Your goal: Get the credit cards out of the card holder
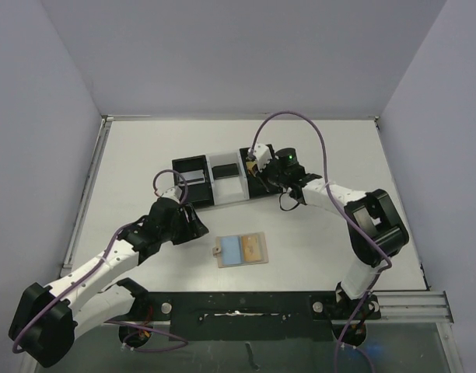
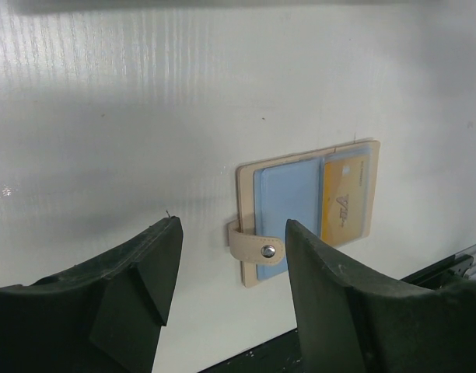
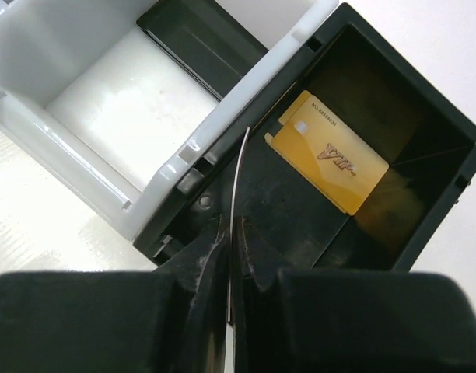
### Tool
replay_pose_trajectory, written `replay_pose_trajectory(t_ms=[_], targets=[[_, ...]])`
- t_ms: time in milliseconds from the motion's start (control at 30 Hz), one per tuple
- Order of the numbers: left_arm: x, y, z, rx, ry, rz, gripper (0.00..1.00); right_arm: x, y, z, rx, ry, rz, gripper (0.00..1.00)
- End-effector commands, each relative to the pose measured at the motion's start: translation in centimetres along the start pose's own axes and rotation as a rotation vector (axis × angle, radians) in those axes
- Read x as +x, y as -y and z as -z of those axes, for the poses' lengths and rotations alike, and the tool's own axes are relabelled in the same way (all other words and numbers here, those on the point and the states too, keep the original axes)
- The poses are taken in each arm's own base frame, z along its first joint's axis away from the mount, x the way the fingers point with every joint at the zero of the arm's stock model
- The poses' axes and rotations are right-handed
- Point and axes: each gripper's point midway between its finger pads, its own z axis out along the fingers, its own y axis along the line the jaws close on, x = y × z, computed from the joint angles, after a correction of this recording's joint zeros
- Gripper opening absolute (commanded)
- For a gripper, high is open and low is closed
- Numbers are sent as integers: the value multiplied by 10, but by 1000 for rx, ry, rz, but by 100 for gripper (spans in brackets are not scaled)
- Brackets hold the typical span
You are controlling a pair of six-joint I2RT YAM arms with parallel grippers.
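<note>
One card [image 3: 239, 165] in clamped right hand [image 3: 232, 241]

My left arm [image 1: 90, 272], lower left overhead, and right arm [image 1: 327, 191] are white links with black joints. Purple cables [image 1: 288, 114] loop along both. My left gripper [image 2: 232, 233] has matte black wedge fingers [image 2: 331, 295].

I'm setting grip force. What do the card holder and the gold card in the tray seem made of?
The card holder looks like matte tan leather or imitation, I cannot tell which; its snap is shiny metal. The gold card looks like thin glossy plastic, with printed lettering.
</note>
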Motion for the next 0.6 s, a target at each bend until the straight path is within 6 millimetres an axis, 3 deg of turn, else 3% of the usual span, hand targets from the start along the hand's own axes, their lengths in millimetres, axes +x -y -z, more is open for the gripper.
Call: replay_pose_trajectory(t_ms=[0, 367, 467, 567], targets=[[-17, 16, 8, 45, 49, 13, 55, -21, -5, 18, 5, 64, 8, 0], [-13, 16, 7, 56, 39, 34, 55, -29, -25, 56, -11, 104, -1, 0], [-15, 18, 8, 60, 48, 32, 55, -44, -12, 63, 49, 151, 48, 0], [-19, 20, 8, 64, 57, 26, 55, -53, 7, 56, 92, 153, 134, 0]])
